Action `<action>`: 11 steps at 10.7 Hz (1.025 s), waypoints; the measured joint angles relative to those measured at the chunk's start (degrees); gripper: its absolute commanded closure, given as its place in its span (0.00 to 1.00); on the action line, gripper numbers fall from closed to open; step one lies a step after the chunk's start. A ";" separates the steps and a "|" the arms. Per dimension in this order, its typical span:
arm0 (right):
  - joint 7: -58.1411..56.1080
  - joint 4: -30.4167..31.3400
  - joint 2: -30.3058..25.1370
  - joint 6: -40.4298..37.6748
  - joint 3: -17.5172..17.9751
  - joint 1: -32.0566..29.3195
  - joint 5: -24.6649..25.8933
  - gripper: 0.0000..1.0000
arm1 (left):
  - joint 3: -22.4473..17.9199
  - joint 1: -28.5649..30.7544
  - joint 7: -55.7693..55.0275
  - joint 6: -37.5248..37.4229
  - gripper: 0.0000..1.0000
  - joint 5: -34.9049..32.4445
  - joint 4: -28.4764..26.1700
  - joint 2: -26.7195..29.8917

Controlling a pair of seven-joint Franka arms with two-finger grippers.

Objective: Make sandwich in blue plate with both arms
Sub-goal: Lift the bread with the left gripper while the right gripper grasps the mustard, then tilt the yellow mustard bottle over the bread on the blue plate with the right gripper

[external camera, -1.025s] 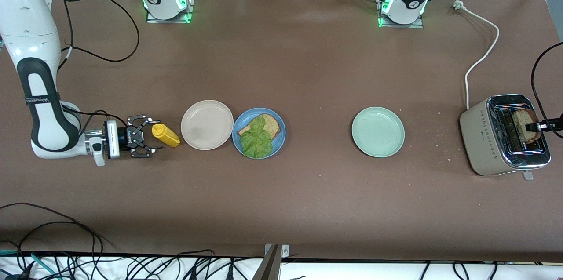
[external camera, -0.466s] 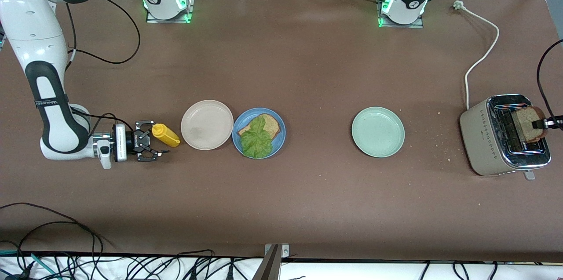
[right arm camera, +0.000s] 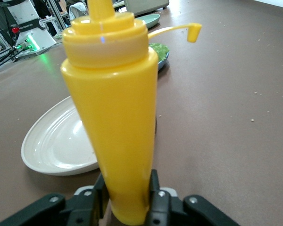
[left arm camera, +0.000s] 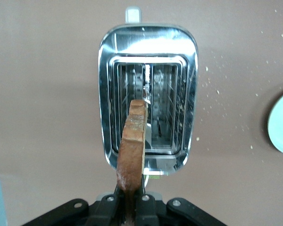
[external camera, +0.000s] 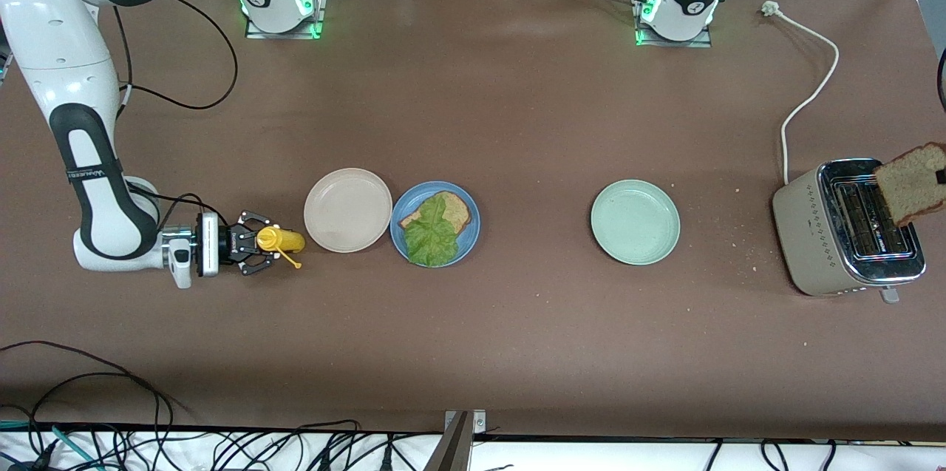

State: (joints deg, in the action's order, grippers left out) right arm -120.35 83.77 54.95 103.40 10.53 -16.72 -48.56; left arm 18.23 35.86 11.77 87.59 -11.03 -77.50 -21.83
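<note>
A: What is each tool doing?

B: The left tool [left arm camera: 130, 207] is pinched tight on the upper edge of a bread slice [left arm camera: 132, 143], holding it on edge in the air over the toaster [left arm camera: 148, 96]. The right tool [right arm camera: 127, 197] has its fingers pressed against the base of a yellow squeeze bottle [right arm camera: 115, 122], which stands at the right arm's end of the bench [external camera: 473, 338], its cap flipped off on a thin strap.

A: And the sandwich?

B: Half built. On the blue plate [external camera: 467, 236], near the middle of the bench, one brown bread slice [external camera: 452, 209] lies flat with a ruffled lettuce leaf [external camera: 431, 238] over part of it.

A: Other dishes?

B: A beige plate [external camera: 347, 210] touches the blue one, between it and the bottle; a mint-green plate [external camera: 635, 222] sits toward the toaster. Both toaster slots show only wire racks.
</note>
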 measured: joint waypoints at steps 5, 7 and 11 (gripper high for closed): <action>11.17 -2.23 -2.49 3.96 0.36 2.69 8.70 1.00 | 1.60 -0.12 -0.01 -9.81 1.00 7.02 -0.15 9.42; 21.87 -2.58 -6.43 4.22 0.40 4.93 15.95 1.00 | 2.38 -0.24 -1.13 -12.39 1.00 10.14 -0.61 10.47; 39.03 -2.58 -11.89 4.20 0.39 9.33 25.77 1.00 | 8.01 -0.61 -9.70 -12.72 1.00 11.79 -2.47 10.41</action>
State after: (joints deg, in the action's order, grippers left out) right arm -81.32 81.19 43.06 107.60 10.92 -7.40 -22.79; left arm 26.24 35.26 2.08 74.87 0.76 -79.97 -11.43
